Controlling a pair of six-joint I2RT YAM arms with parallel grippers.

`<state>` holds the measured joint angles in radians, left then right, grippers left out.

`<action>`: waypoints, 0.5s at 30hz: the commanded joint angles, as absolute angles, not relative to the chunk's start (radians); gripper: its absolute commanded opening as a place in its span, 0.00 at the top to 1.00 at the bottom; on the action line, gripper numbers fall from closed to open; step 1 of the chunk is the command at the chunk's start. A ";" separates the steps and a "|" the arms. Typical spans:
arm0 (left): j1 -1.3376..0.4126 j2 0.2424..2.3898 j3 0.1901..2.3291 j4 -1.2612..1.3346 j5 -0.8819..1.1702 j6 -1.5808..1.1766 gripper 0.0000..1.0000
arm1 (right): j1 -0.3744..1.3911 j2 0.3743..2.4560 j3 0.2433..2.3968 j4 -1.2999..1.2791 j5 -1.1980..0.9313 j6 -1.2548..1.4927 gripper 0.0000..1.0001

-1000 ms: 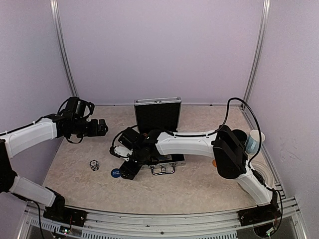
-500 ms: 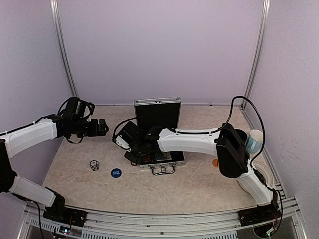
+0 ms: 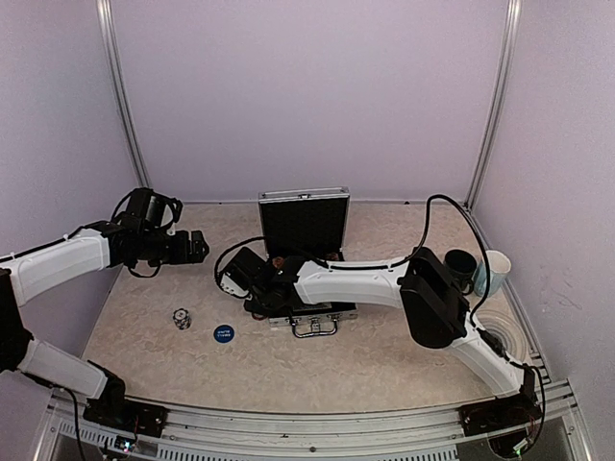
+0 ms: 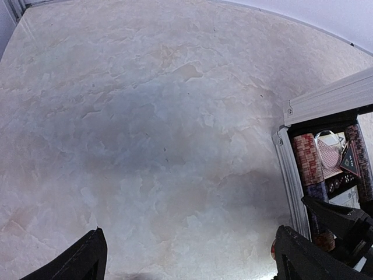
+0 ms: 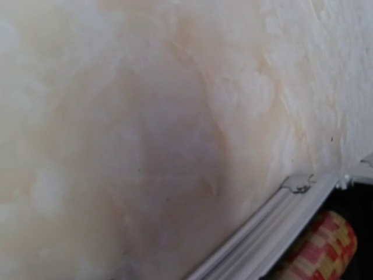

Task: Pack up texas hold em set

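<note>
Case [image 3: 304, 221] open mid-tabletop [image 3: 384, 355], lid upright, chips [image 4: 307, 160] racked inside. Right hand [image 3: 258, 296] low at case's left edge; fingers hidden, cannot tell if apart or together. Left hand [image 3: 189, 246] hangs well left of case, fingers wide apart. Blue button [image 3: 223, 333] and small speckled thing [image 3: 181, 318], maybe dice, on tabletop front-left of case.

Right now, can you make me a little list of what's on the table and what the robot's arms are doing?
case: open, lid standing up
chips: in rows inside the case
blue round button: on the table, outside the case
small black-and-white thing: left of the button, too small to name
left gripper: open, empty, held above the table left of the case
right gripper: over the case's left end; open or shut, cannot tell
dark mug, pale blue mug: side by side, far right
</note>
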<state>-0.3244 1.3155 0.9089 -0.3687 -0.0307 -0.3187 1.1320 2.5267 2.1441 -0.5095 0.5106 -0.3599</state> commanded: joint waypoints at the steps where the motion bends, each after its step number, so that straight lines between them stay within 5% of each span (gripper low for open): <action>1: -0.314 1.304 0.900 -0.353 -0.027 -0.329 0.01 | 1.133 2.563 2.153 -0.556 0.507 -0.428 0.48; 15: -0.314 1.281 0.894 -0.348 -0.022 -0.332 0.01 | 1.184 2.587 2.140 -0.586 0.481 -0.563 0.42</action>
